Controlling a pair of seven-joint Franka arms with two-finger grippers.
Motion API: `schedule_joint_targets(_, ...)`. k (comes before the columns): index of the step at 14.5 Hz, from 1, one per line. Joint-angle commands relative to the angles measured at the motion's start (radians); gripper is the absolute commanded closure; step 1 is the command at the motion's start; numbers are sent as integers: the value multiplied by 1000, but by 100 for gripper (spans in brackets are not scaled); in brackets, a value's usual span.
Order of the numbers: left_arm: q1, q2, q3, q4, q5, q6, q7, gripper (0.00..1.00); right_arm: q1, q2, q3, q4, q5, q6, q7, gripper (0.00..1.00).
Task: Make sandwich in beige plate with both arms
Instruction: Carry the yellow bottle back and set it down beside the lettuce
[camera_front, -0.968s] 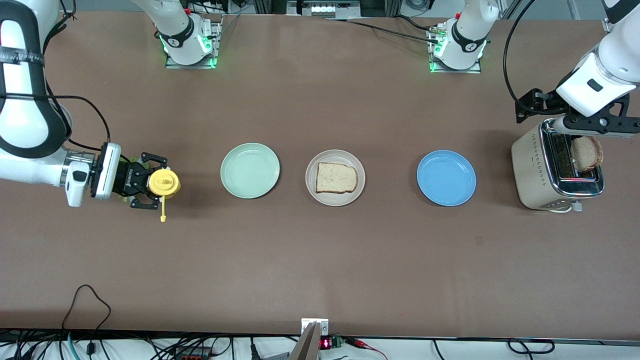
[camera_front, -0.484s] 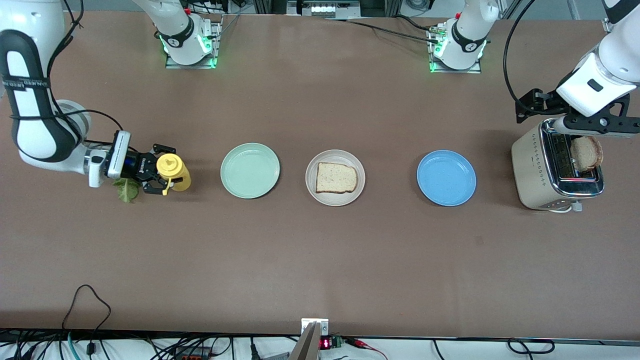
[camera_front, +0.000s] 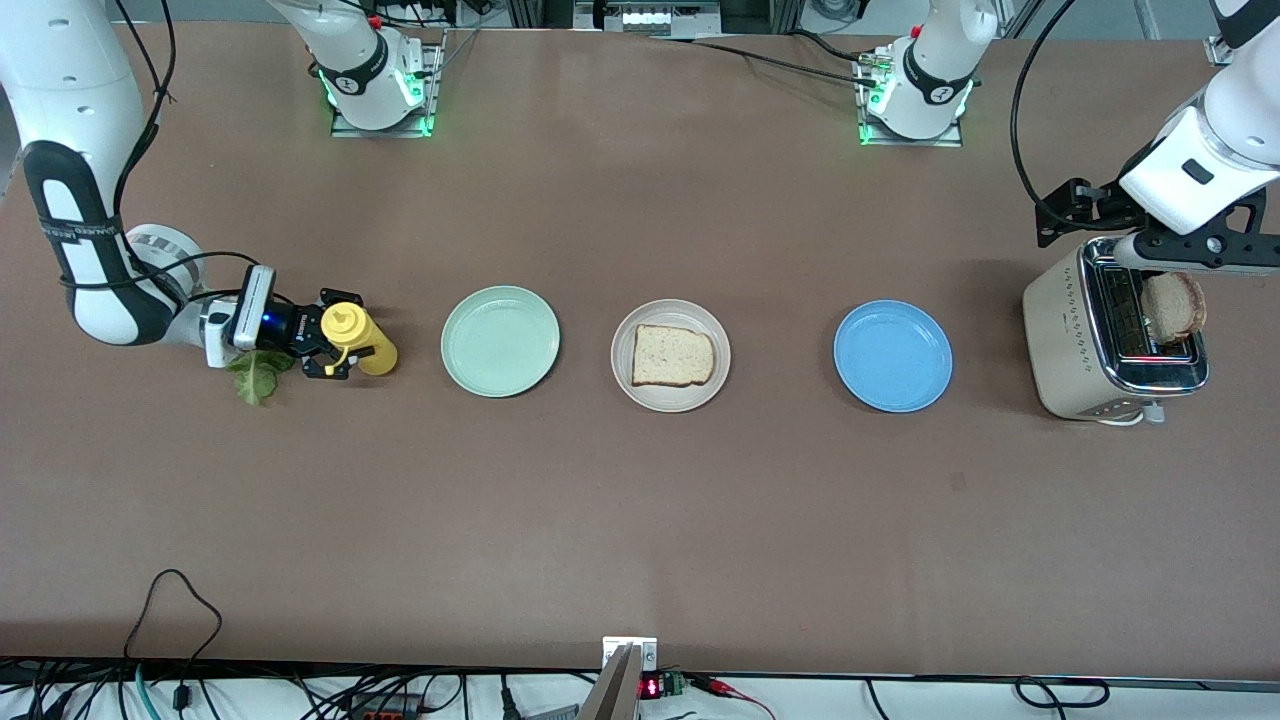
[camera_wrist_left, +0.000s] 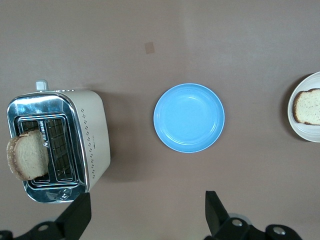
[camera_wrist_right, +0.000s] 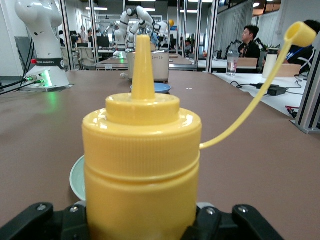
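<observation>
One bread slice (camera_front: 673, 355) lies on the beige plate (camera_front: 670, 398); lettuce (camera_front: 254, 379) and toaster slice (camera_front: 1174, 306) remain, right gripper (camera_front: 335, 349) jaws clamped on the mustard bottle (camera_front: 362, 340), left gripper (camera_wrist_left: 145, 220) jaws apart over the toaster (camera_front: 1062, 340).

We see the right arm (camera_front: 85, 200) reaching down at the table's right-arm end, its wrist turned level so the right gripper (camera_front: 335, 350) points toward three o'clock in the front view, fingers (camera_front: 330, 369) clamped on a yellow bottle (camera_front: 362, 340). Our left arm (camera_front: 1215, 150) hangs at its own end, wrist pointing down, and the left gripper (camera_wrist_left: 145, 220) has its fingers (camera_wrist_left: 216, 212) spread wide with nothing between them.
</observation>
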Motion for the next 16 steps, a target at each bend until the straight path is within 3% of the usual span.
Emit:
schedule_joint_targets(1, 2, -6, -1, -1, 16, -6, 17, 0, -29, 24, 17, 7, 29, -49, -44, 60)
schedule_joint_targets(4, 2, -6, -1, -1, 16, -6, 17, 0, -38, 39, 17, 7, 29, -50, -44, 59)
schedule_joint_targets(6, 2, -6, -1, -1, 16, -6, 15, 0, -38, 46, 17, 8, 29, -50, -44, 53)
schedule_joint_targets(7, 2, -6, -1, -1, 16, -6, 15, 0, -40, 46, 17, 8, 29, -50, -42, 45)
schedule_joint_targets(8, 2, -6, -1, -1, 16, -6, 13, 0, -43, 47, 17, 8, 29, -50, -42, 30)
schedule_joint_targets(12, 2, -6, -1, -1, 16, -6, 13, 0, -44, 60, 17, 11, 29, -66, -41, 1)
schedule_joint_targets(16, 2, -6, -1, -1, 16, -6, 13, 0, -55, 56, 16, 14, 25, -64, -4, 0)
